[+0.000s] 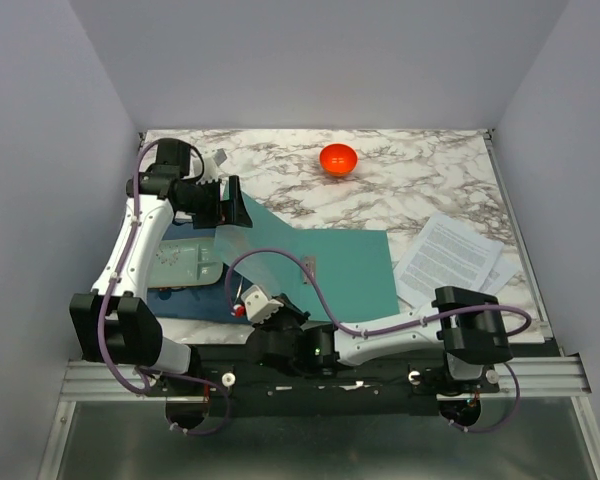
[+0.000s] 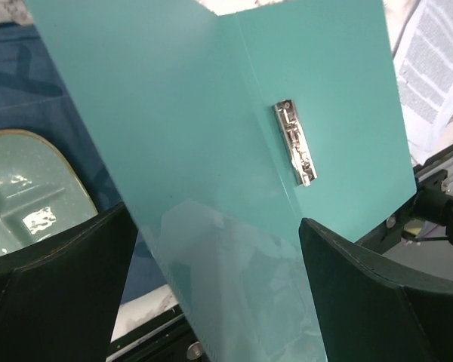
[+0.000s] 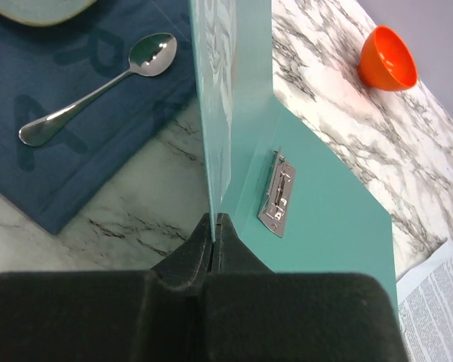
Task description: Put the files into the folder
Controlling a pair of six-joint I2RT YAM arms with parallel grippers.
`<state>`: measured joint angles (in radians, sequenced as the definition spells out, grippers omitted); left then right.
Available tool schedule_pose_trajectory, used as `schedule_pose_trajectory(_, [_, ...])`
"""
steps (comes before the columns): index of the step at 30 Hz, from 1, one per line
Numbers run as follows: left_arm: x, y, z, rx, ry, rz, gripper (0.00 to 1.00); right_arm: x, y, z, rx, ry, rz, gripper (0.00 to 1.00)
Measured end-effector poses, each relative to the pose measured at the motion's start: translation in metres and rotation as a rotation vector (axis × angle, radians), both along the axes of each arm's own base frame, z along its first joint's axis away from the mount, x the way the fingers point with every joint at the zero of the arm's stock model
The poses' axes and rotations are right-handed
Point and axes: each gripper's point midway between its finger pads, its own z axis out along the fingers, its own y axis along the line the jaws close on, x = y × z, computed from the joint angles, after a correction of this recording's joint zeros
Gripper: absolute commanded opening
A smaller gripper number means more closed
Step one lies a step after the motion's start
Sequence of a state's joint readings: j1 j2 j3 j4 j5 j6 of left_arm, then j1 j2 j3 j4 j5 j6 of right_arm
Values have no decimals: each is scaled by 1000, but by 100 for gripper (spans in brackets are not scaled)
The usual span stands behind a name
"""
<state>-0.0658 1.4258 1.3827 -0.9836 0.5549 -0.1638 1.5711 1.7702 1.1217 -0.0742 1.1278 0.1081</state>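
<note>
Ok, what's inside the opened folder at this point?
Only its metal clip, on the flat panel of the folder; no sheets. The files lie outside, right of it. The panel's near corner is covered by the right end effector pinching the raised cover.

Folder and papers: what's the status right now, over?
Right gripper shut on folder, cover held raised. Left gripper open, astride the cover. Files lie on the table right of folder, not yet inside.

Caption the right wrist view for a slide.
Right gripper pinches the raised cover of the teal folder; spoon on blue mat, orange bowl beyond.
</note>
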Motion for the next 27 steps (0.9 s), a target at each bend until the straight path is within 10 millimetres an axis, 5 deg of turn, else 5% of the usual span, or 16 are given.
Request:
schedule_pose_trajectory(3, [-3,2,-14,13,37,-6,64,0,6,-1,-1,-4,13,1])
schedule_pose_trajectory(4, [-4,3,-18,20,42,-10,44,0,8,-2,-1,-6,16,1])
schedule_pose_trajectory(9, [-4,6,-19,38,37,-11,1,-1,13,-5,-5,-7,31,1])
schedule_pose_trajectory(12, [-3,4,-13,33,31,-8,0,-1,18,-6,6,0,39,8])
schedule_pose_trajectory(16, [-1,4,-4,39,14,-8,0,-2,24,-2,40,11,48,49])
schedule_pose_trajectory(19, [5,6,3,54,-18,0,0,-4,26,5,73,28,63,67])
schedule_pose_trajectory(23, [7,9,13,74,-64,1,0,-8,17,39,193,56,74,73])
schedule_pose_trajectory(27, [4,12,24,87,-116,-9,0,-9,-24,85,386,86,55,73])
